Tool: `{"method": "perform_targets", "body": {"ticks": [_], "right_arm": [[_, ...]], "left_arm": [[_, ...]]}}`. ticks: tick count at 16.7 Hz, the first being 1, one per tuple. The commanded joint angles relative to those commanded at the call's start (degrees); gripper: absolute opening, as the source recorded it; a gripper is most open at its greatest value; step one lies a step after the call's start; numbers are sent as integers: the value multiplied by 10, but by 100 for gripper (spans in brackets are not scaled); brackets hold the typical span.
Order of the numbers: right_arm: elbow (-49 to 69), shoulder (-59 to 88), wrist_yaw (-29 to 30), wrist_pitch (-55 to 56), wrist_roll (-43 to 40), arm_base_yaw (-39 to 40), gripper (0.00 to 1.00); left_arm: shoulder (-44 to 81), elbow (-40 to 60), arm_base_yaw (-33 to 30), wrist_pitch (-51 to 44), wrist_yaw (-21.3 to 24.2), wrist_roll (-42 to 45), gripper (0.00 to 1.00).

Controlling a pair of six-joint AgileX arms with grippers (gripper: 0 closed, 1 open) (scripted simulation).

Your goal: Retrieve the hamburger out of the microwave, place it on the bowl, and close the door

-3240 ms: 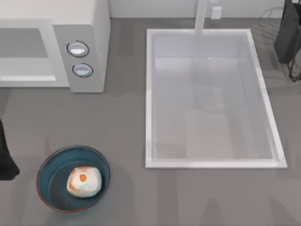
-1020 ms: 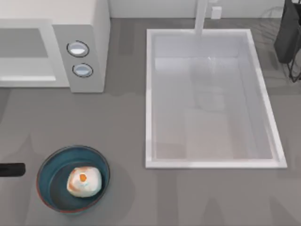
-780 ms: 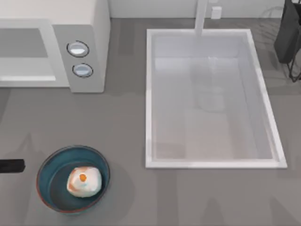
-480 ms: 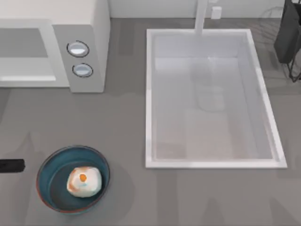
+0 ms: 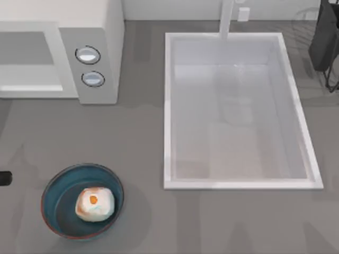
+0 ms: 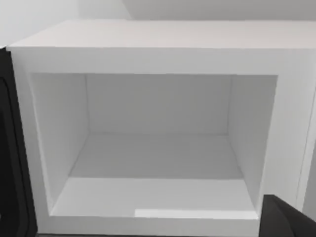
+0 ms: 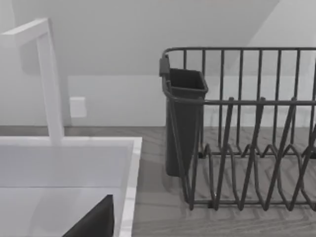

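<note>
The hamburger [image 5: 94, 205], a whitish lump with an orange spot, lies inside the blue bowl [image 5: 53, 191] at the table's front left. The white microwave [image 5: 98, 32] stands at the back left with two knobs on its panel. In the left wrist view its cavity [image 6: 155, 148] stands open and bare. A dark upright strip [image 6: 12, 148] borders the cavity; I cannot tell whether it is the door. My left gripper [image 5: 4, 178] is a small dark tip at the table's left edge, left of the bowl, and a dark part of it [image 6: 289, 219] faces the cavity. My right gripper [image 7: 94, 222] is out of the top view, its camera facing the sink's back right corner.
A large white sink basin [image 5: 169, 106] with a faucet [image 5: 226, 18] takes up the middle and right. A dark dish rack [image 7: 256, 138] with a cutlery holder [image 7: 183, 123] stands at the back right. Grey countertop lies between the bowl, the microwave and the sink.
The dark tip of my left arm has slid left and slightly toward the microwave, leaving less of it in the top view. The hamburger and bowl have not moved.
</note>
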Motion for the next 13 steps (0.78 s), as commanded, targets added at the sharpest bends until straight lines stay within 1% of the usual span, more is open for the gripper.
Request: {"method": "perform_targets", "body": {"ticks": [2, 7, 10, 13], "right_arm": [[0, 0, 0, 0, 0, 0, 100], [0, 0, 0, 0, 0, 0, 100], [0, 0, 0, 0, 0, 0, 100], [0, 0, 0, 0, 0, 0, 100]], "left_arm": [[10, 0, 10, 10, 10, 0, 0], [23, 13, 16, 2, 13, 5, 0], [76, 65, 68, -51, 52, 45, 0], [173, 173, 156, -154, 112, 118, 0]]}}
